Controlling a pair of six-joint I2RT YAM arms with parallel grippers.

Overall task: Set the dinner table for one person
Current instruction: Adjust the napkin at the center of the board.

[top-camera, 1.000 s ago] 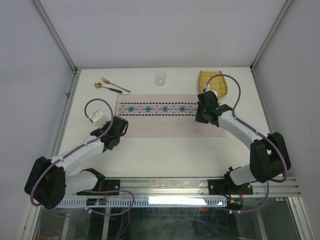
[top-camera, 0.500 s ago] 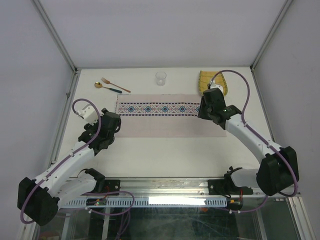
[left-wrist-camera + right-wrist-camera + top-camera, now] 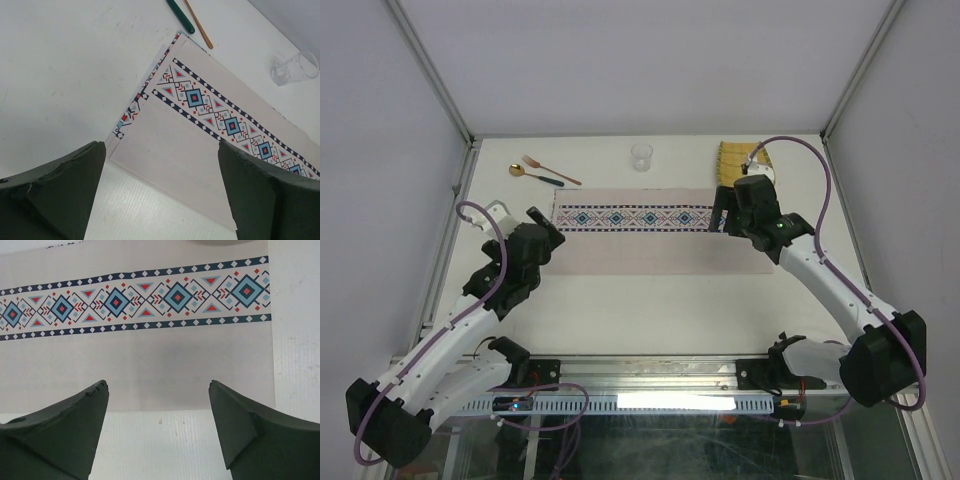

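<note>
Plainly, the left pincer (image 3: pixel 160 145) stood spread wide over the left end of the placemat (image 3: pixel 190 150), gripping nothing; the right pincer (image 3: pixel 158 383) gaped likewise over its right end, empty. Both hung above the white tabletop (image 3: pixel 650 310), which carried the placemat.

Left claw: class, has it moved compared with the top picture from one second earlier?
Yes. The left claw has risen, staying near the placemat's left edge.
</note>
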